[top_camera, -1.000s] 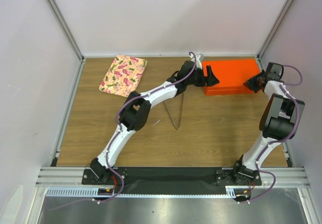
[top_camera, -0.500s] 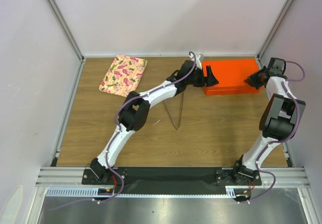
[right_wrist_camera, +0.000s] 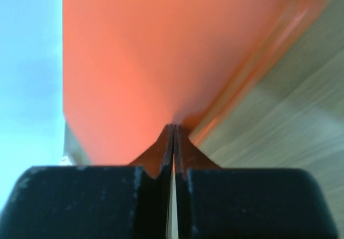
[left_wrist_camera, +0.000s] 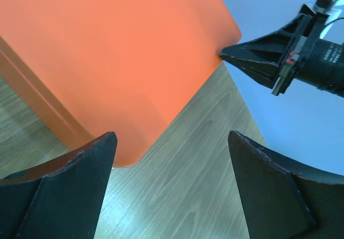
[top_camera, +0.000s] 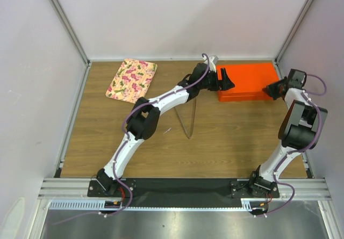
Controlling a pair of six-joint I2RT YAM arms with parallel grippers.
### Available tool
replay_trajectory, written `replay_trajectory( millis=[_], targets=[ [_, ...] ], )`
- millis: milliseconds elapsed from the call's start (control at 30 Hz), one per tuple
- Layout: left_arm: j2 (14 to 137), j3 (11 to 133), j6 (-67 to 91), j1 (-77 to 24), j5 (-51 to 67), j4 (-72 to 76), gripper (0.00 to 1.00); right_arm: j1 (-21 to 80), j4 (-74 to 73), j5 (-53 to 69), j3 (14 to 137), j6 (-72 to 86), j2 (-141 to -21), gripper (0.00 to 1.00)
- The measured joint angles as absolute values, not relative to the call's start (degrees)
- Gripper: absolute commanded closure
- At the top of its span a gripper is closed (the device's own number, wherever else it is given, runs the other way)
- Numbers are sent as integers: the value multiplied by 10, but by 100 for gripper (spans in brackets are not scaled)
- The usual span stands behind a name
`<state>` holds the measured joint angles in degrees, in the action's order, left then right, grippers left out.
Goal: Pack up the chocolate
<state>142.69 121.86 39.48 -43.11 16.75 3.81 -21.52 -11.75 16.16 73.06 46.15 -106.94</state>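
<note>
The orange box (top_camera: 247, 78) lies closed at the back right of the table. No chocolate shows in any view. My left gripper (top_camera: 228, 82) is open and empty at the box's left end. In the left wrist view (left_wrist_camera: 172, 137) its jaws stand wide over bare wood, with a corner of the box (left_wrist_camera: 107, 62) just beyond them. My right gripper (top_camera: 267, 90) is shut, its tip against the box's right front edge. In the right wrist view (right_wrist_camera: 173, 126) the closed tips touch the box (right_wrist_camera: 161, 51). The left wrist view also shows the right gripper (left_wrist_camera: 223, 52) at the box's far corner.
A floral-patterned tray (top_camera: 131, 80) lies at the back left. A thin metal wire stand (top_camera: 188, 118) is in the middle of the table, with a small white scrap (top_camera: 167, 130) beside it. Walls close in the back and both sides.
My right wrist has shifted slightly right and toward the near side, its shut tip staying at the box's right edge. The left arm and the box have not moved.
</note>
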Motion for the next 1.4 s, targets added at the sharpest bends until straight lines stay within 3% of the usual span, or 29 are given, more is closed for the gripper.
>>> replay_trajectory(
  millis=[400,500,633,733,1000,1267,1400],
  targets=[
    [1427,1217,388,-431,166,35,9,-222,-81,128,713,454,-1056,100],
    [1427,1220,385,-431,154,20,8,-224,-91,130,715,439,-1050,86],
    [1427,1231,385,-429,131,-18,7,-225,-118,123,719,415,-1043,48],
    [1427,1232,386,-428,123,-37,7,-225,-143,98,738,389,-1042,36],
    [1436,1239,391,-426,128,-43,9,-227,-149,34,830,298,-1058,33],
    [1472,1254,406,-426,139,-22,11,-241,-140,50,953,212,-1181,32],
    [1492,1265,412,-426,140,-14,11,-251,-159,77,990,180,-1238,37]
  ],
)
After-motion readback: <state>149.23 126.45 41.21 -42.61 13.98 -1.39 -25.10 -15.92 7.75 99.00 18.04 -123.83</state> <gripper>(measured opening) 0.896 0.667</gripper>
